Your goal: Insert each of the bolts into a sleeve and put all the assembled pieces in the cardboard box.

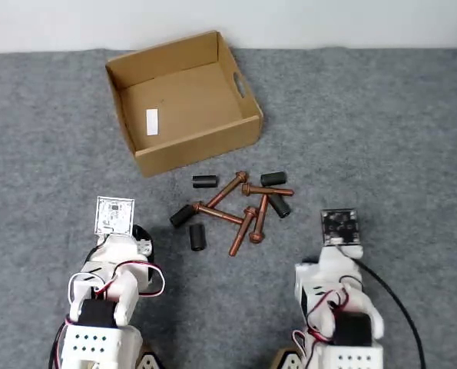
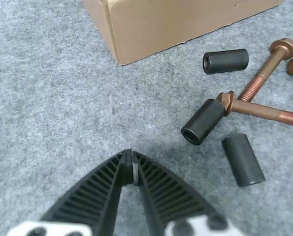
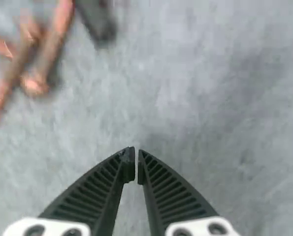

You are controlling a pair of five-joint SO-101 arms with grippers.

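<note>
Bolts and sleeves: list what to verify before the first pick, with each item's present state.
1. Left tool open for a grasp: not ok, shut and empty.
2. Right tool open for a grasp: not ok, shut and empty.
3. Open-topped brown cardboard box ready to receive: ok, no pieces inside.
4. Copper-coloured metal bolts inserted: not ok, all five lie loose on the carpet.
5. Bolts separated: not ok, several cross or touch.
6. Black cylindrical sleeve nearest the left tool lying clear: not ok, it touches a bolt head.
</note>
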